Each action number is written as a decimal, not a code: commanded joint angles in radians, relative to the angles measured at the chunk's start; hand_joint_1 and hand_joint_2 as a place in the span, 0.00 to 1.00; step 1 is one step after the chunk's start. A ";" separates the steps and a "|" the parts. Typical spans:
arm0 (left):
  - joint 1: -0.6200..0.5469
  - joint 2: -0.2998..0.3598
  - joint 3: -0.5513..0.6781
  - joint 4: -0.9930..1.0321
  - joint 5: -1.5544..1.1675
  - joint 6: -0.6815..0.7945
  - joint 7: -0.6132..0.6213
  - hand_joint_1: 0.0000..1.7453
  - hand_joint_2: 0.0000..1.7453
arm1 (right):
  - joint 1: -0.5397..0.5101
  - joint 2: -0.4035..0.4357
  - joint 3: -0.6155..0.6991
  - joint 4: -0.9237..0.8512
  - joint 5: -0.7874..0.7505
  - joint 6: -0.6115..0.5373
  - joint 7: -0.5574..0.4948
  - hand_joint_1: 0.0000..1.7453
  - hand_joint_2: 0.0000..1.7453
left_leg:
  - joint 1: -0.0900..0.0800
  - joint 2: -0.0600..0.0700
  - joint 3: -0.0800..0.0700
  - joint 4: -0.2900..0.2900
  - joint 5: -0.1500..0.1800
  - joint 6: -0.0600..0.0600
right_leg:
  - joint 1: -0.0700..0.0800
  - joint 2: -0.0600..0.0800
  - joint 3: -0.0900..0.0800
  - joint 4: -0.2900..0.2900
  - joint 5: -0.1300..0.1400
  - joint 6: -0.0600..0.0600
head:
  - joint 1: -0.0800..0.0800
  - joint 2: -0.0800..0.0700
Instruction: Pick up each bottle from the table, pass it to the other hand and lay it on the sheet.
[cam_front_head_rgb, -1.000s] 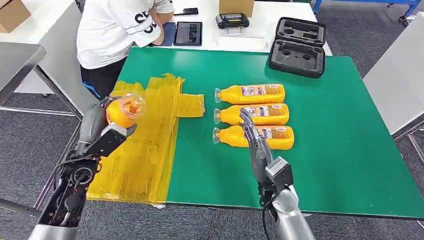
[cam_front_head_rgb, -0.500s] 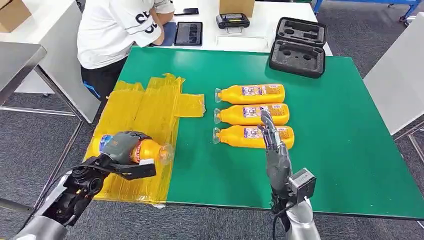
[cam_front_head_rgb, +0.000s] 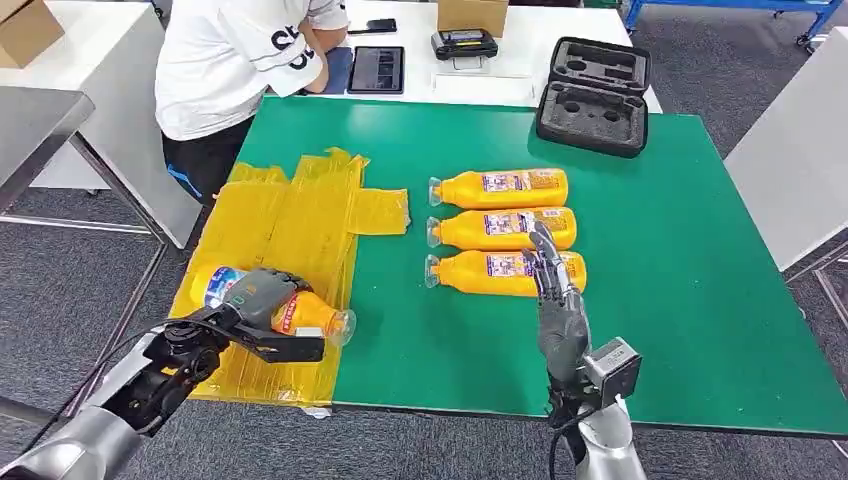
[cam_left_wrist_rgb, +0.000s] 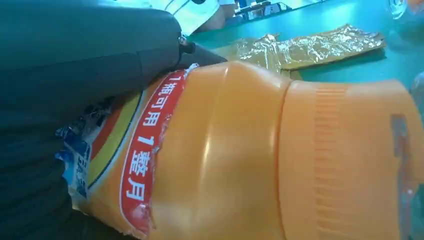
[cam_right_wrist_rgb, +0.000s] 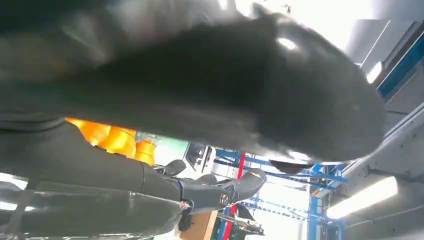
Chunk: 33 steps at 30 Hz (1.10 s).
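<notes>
The left hand's fingers (cam_front_head_rgb: 262, 290) wrap an orange bottle (cam_front_head_rgb: 300, 312) lying on its side on the yellow sheet (cam_front_head_rgb: 300, 215), cap past the fingertips toward the sheet's edge; the right hand (cam_front_head_rgb: 556, 300) stands empty, fingers straight and slightly apart; just beyond its fingertips three bottles (cam_front_head_rgb: 500, 230) lie in a row on the green table (cam_front_head_rgb: 700, 300).

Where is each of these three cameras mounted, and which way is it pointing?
Head view: high on the robot, looking forward and down at the green table; both arms come in from below, the left hand gripping a bottle over the yellow sheet.
Left wrist view: behind the left hand, close on the held bottle.
Right wrist view: behind the right hand, looking up towards ceiling lights.
Shared: head and left wrist views both show the held bottle and the sheet.
</notes>
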 joint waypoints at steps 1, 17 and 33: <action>-0.056 0.071 -0.095 0.065 0.031 -0.084 -0.003 1.00 1.00 | -0.040 0.015 -0.008 0.065 -0.001 0.004 0.000 0.00 0.00 | 0.000 0.002 0.003 0.000 -0.001 -0.001 | 0.001 0.002 0.002 0.000 0.000 -0.001 | 0.000 0.000; -0.039 0.053 -0.087 0.092 0.032 -0.092 0.012 1.00 1.00 | -0.062 0.016 -0.002 0.087 -0.005 0.004 0.000 0.00 0.00 | 0.000 0.001 0.003 -0.001 0.000 -0.001 | 0.000 0.001 0.002 0.000 0.000 -0.001 | 0.000 0.000; -0.008 0.030 -0.075 0.152 0.008 -0.097 0.010 0.00 1.00 | -0.062 0.025 -0.003 0.126 -0.027 -0.024 -0.005 0.00 0.00 | 0.000 0.004 0.010 -0.003 -0.002 -0.002 | 0.000 0.004 0.008 -0.002 -0.001 -0.002 | 0.000 0.000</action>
